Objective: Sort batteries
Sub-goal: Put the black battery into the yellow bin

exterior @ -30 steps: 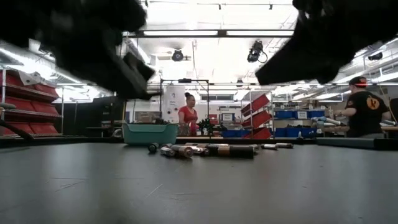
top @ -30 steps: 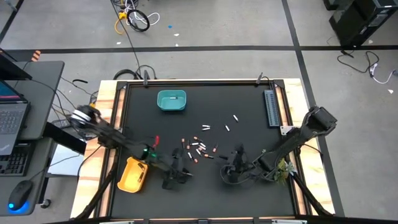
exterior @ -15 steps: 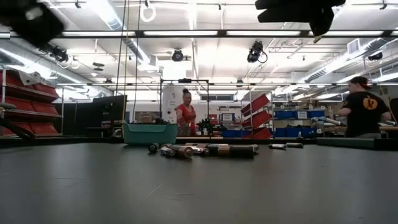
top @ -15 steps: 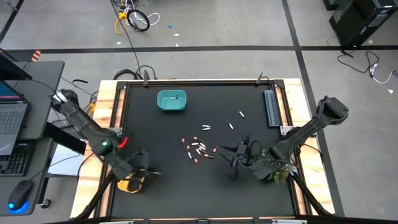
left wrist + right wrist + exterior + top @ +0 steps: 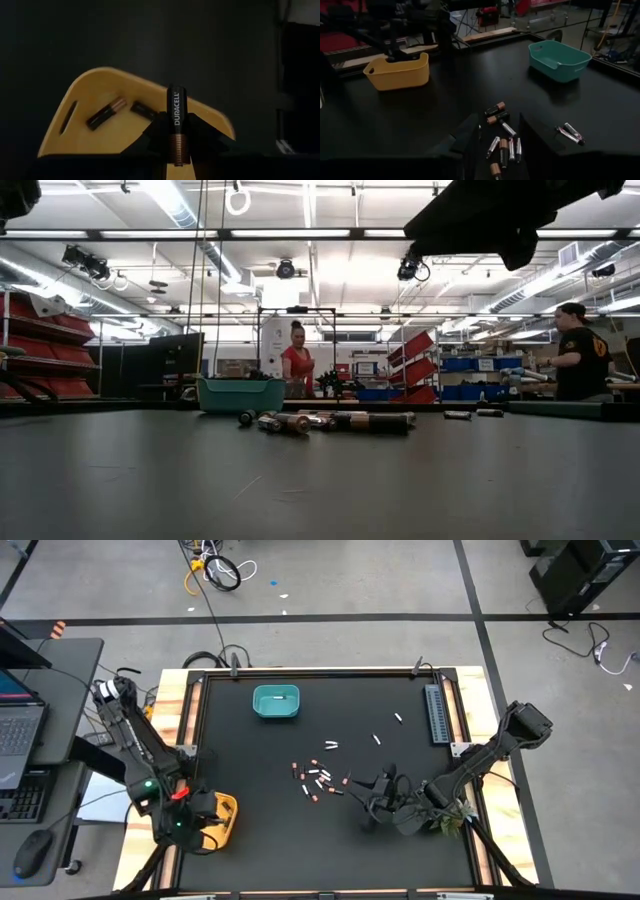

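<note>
Hovering over the yellow bin (image 5: pixel 222 821) at the table's (image 5: pixel 250 850) front left corner: left gripper (image 5: pixel 176 150), fingers clamped on a black-and-copper Duracell battery (image 5: pixel 176 125), pointing it down at the bin's opening. Lying already inside that bin: two more dark batteries (image 5: pixel 106 113), side by side on the floor of it.

Hanging low over the front-centre of the table: right gripper (image 5: pixel 378 802), fingers (image 5: pixel 466 135) standing apart with nothing between them, just short of the main cluster of batteries (image 5: pixel 318 781).

Lying scattered in that cluster near mid-table: a mix of dark copper-ended cells (image 5: pixel 495 108) and slim silver ones (image 5: pixel 509 129), some touching, some apart. Resting farther out toward the right: two loose whitish batteries (image 5: pixel 376 739), well apart from the cluster.

Sitting at the far side of the table: teal bin (image 5: pixel 276 702), holding one pale battery (image 5: pixel 280 696). Lying along the far right edge: grey ribbed strip (image 5: pixel 436 713).

Standing in the room beyond, in the low view: a person in red (image 5: pixel 299 367) and another in black (image 5: pixel 582 363).
</note>
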Controlling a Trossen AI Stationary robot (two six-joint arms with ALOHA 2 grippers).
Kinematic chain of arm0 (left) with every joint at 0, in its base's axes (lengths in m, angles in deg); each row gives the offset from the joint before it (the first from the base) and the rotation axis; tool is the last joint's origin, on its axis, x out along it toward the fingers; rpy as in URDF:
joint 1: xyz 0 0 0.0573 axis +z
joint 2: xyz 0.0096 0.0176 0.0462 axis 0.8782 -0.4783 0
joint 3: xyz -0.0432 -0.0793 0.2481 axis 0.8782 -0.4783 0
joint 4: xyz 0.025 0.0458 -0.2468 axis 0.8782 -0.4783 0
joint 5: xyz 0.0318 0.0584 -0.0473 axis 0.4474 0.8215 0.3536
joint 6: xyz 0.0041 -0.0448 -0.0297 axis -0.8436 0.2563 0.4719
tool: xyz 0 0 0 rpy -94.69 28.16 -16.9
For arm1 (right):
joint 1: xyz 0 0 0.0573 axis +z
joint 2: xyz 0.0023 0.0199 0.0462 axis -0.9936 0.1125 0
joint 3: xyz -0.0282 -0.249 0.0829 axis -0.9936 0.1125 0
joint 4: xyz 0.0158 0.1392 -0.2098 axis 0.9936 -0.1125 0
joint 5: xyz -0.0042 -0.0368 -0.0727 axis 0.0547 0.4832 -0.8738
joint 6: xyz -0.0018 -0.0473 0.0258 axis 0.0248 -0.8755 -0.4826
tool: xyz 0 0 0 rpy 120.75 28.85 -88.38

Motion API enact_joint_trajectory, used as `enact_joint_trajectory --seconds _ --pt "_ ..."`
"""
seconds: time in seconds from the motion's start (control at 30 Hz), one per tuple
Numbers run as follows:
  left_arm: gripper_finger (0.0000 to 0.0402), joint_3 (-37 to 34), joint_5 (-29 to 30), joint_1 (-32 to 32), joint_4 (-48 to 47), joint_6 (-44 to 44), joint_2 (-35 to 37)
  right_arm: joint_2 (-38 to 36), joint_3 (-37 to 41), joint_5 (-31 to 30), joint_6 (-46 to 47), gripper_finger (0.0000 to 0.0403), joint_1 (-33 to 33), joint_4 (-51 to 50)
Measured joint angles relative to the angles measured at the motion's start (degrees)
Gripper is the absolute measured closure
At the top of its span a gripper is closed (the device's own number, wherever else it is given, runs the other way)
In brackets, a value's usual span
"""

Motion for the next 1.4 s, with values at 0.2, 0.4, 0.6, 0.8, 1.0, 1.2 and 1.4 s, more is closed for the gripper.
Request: enact_joint_trajectory --seconds 0.2,0.4,0.6,0.8,1.0,1.2,1.4 --pt "0.0342 -4.72 0.01 -2.28 -2.77 8.38 -0.02 -0.02 0.00 -0.13 0.27 0.0277 0.20 0.71" --pt "0.0324 -11.85 0.37 -2.36 3.02 15.33 -0.02 -0.02 0.00 -0.13 1.03 0.0277 0.20 0.91" --pt "0.0192 -10.30 -0.28 -2.36 3.77 15.98 -0.02 -1.34 0.00 -0.07 3.36 0.0277 0.13 0.00" --pt "0.0154 -4.76 3.37 -2.36 1.60 12.93 0.08 -5.66 0.00 0.67 8.16 0.0277 -2.86 -7.74" --pt "0.0155 -5.75 2.91 -2.32 1.38 13.38 0.04 -6.66 0.00 5.77 9.29 0.0277 -6.07 -11.78" --pt "0.0155 -5.69 3.38 -2.30 1.05 13.12 0.02 -6.62 0.00 5.94 7.89 0.0277 -6.27 -11.72" --pt "0.0162 -1.75 11.03 -0.58 1.40 8.65 0.04 -6.60 0.00 12.94 9.01 0.0277 -8.86 -13.44"
